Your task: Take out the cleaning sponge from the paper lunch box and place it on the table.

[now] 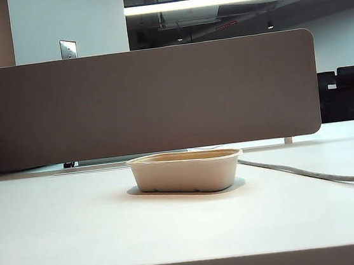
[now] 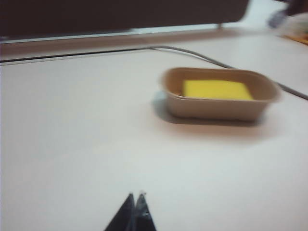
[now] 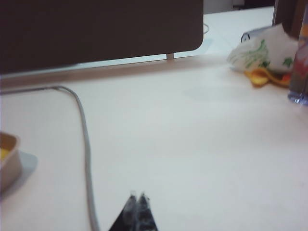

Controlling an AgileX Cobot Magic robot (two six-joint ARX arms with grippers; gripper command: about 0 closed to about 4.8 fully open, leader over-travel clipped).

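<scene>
I have the paper lunch box sitting near the middle of the table, with the grey-brown partition behind it at twelve o'clock and a grey cable trailing off toward three o'clock. From the exterior view I cannot see into the box; from my left wrist view the cleaning sponge lies flat inside it, a bright yellow slab filling most of the floor. My left gripper hangs above bare table well short of the box, fingertips pressed together. My right gripper is likewise closed with nothing between the tips, over open table with the box only just visible off to its side and the cable running past. Neither arm shows in the exterior view. I judge the sponge to be light, soft and springy, so it should squash under the fingers rather than slip, and it is not fragile. The box looks light too, and may lift or slide with the sponge if it fits snugly. I would open the right pincer, come straight down, and pinch across the short width near the middle, keeping clear of the sloping walls.
</scene>
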